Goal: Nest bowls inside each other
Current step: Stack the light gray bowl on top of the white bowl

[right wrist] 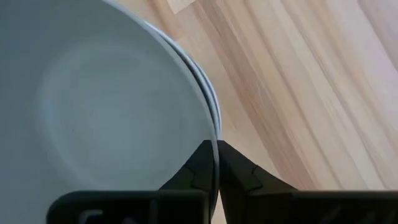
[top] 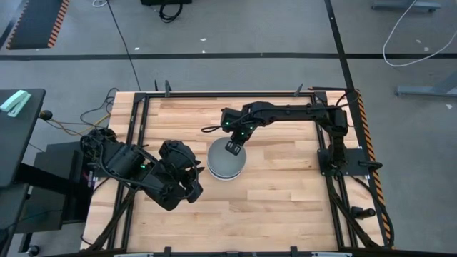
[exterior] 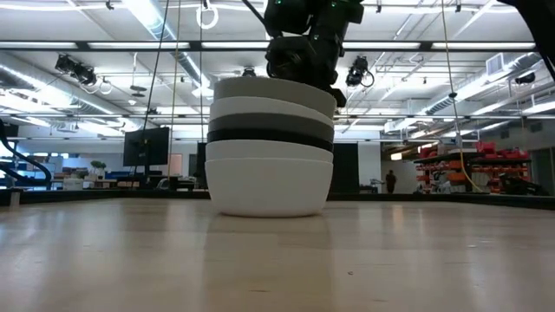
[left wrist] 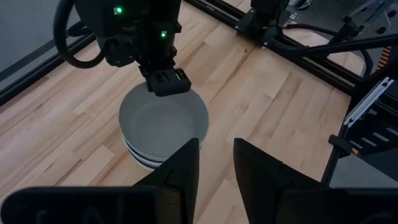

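The bowls stand nested in one stack [top: 227, 163] in the middle of the table. In the low view the stack [exterior: 270, 147] shows white, dark and grey bands, its lowest white bowl resting on the wood. The top bowl [left wrist: 163, 121] is grey. My right gripper [right wrist: 216, 146] is at the top bowl's far rim, shut on it. My left gripper [left wrist: 216, 146] hovers open to the left of the stack, touching nothing; the high view shows the left gripper [top: 194, 178] beside the bowls. My right gripper pinches the top grey bowl's rim [right wrist: 211, 127] on the stack's far side, one finger inside the bowl and one outside. The fingers [left wrist: 166, 82] come from above, pointing down. The bowl sits nested in the stack below it.
Bare wood lies to the right of and nearer than the stack [top: 285, 193]. A black metal frame [top: 325, 153] runs along the table's edges. Cables lie off the table's left side [top: 86, 118].
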